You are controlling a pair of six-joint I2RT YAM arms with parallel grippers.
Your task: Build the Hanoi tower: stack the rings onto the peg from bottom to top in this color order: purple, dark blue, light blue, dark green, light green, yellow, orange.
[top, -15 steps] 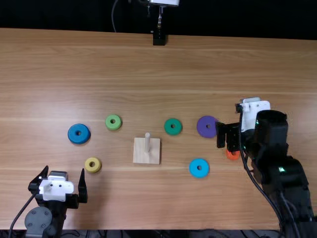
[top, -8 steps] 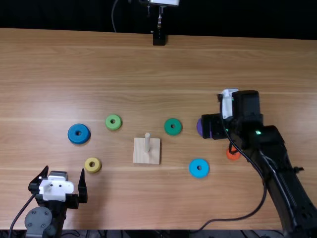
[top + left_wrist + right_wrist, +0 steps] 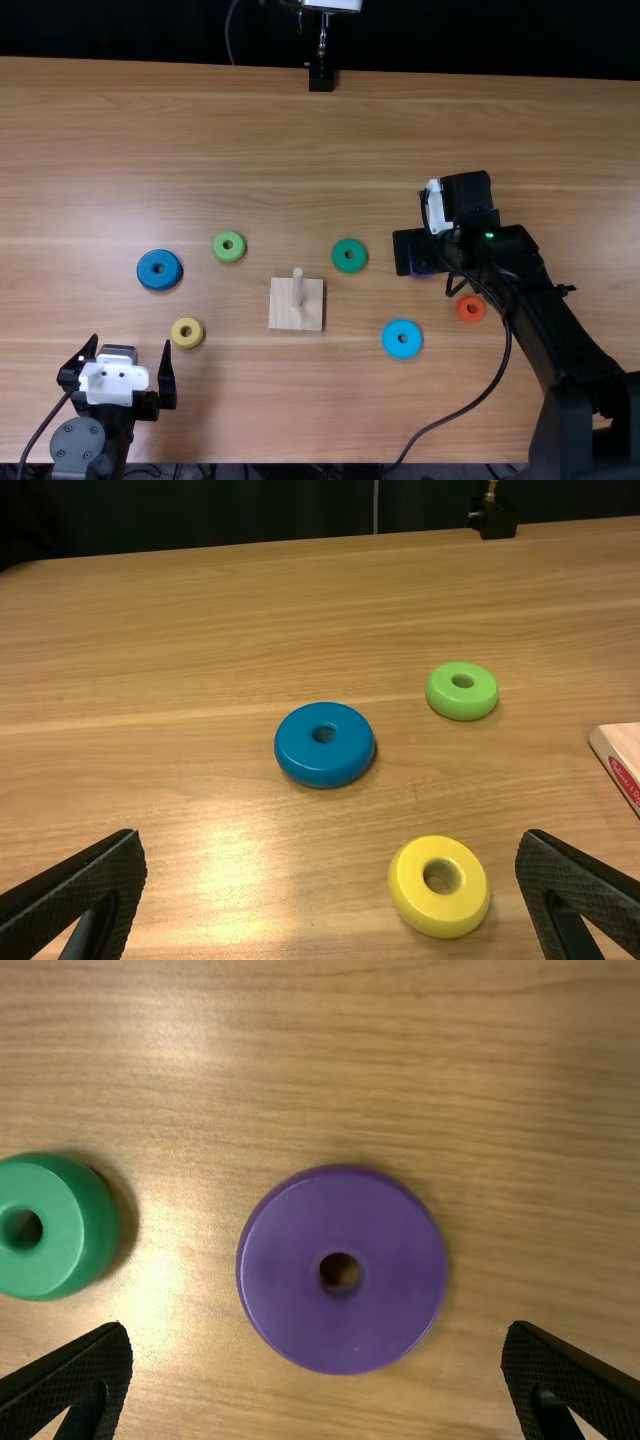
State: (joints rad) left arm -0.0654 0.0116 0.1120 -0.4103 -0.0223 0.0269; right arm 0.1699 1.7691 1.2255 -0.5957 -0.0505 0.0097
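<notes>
Over the purple ring (image 3: 424,272) is my right gripper (image 3: 418,254), hiding most of it from above. In the right wrist view the purple ring (image 3: 342,1270) lies flat beyond my open right gripper (image 3: 318,1375), untouched. My left gripper (image 3: 122,365) is open near the front left; the left wrist view shows its fingers apart (image 3: 330,890). The bare peg (image 3: 297,288) stands on its square base (image 3: 297,316). Around it lie the dark blue (image 3: 160,270), light green (image 3: 229,247), yellow (image 3: 187,333), dark green (image 3: 349,255), light blue (image 3: 402,339) and orange (image 3: 471,308) rings.
A black mount (image 3: 321,76) stands at the table's far edge. The right forearm and its loose cable reach over the table's right side, close to the orange ring. The dark green ring is the nearest one left of the right gripper.
My right gripper has moved left and covers the purple ring more. The orange ring, partly hidden before, is uncovered. The left arm and the rings have stayed still.
</notes>
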